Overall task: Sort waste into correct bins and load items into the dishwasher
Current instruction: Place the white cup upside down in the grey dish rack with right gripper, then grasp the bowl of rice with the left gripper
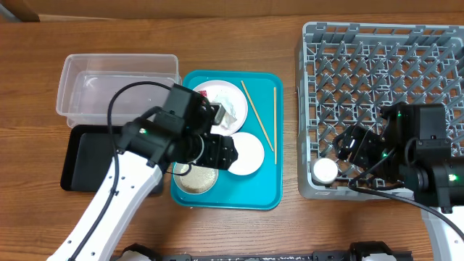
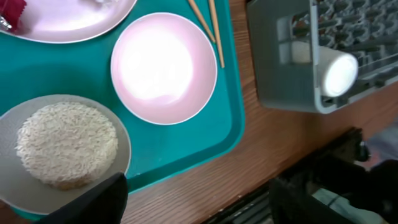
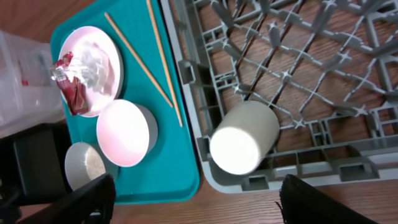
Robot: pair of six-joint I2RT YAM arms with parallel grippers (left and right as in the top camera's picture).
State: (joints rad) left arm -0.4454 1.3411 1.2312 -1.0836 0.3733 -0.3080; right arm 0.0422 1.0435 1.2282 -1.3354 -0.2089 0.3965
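One dish rack (image 1: 377, 65) fills the tabletop's (image 1: 145, 29) right side. One teal tray (image 1: 264, 181) gathers the unsorted things. Two bins, a clear tub (image 1: 119, 58) and a black tray (image 1: 80, 156), sit left, handy for waste. One plate (image 2: 68, 25) carries scraps. Over the two bowls, pink (image 2: 163, 67) and rice-filled (image 2: 65, 143), hovers the left claw (image 2: 199, 183), spread, empty. One cup (image 3: 242, 138) lies in the rack's corner below the spread right claw (image 3: 198, 182). Two chopsticks (image 3: 139, 60), one wrapper (image 3: 71, 90) and one tissue (image 3: 93, 59) remain.
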